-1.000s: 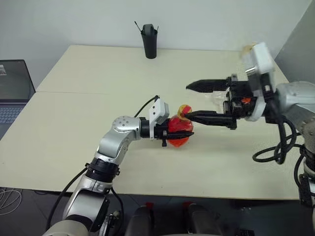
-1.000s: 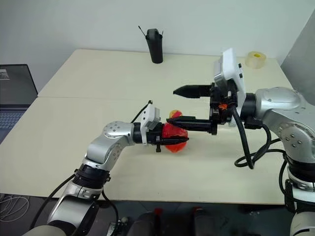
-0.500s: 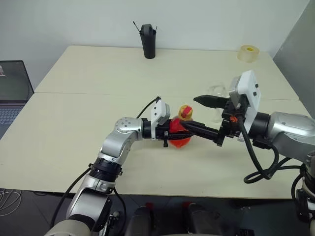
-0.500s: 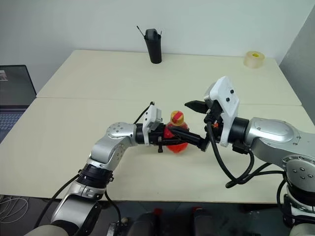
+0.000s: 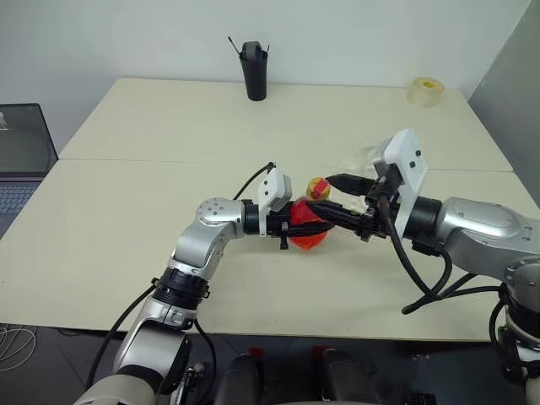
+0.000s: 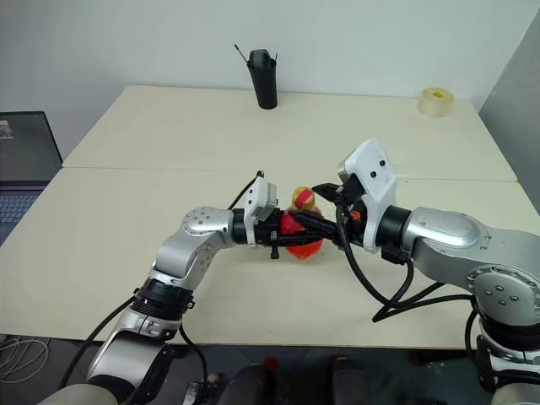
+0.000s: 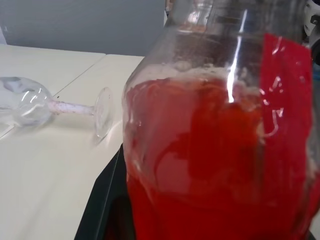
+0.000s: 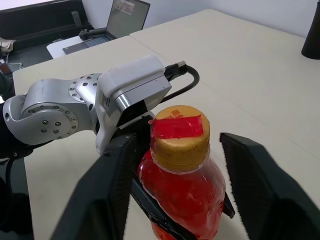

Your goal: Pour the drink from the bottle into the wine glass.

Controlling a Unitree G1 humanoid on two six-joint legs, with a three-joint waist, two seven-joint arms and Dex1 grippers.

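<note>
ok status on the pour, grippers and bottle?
Left gripper shut on bottle, upright, cap on. Right gripper open, fingers either side of the cap, not touching. Wine glass lying on its side on the table.

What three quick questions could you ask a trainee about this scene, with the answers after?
1. True or false: the yellow cap is on the bottle.
2. How is the wine glass placed? A: standing upright. B: lying on its side on the table. C: held up in a gripper.
3. Which gripper is closed on the bottle's body?

Key: 1 true. 2 B. 3 the left gripper.
</note>
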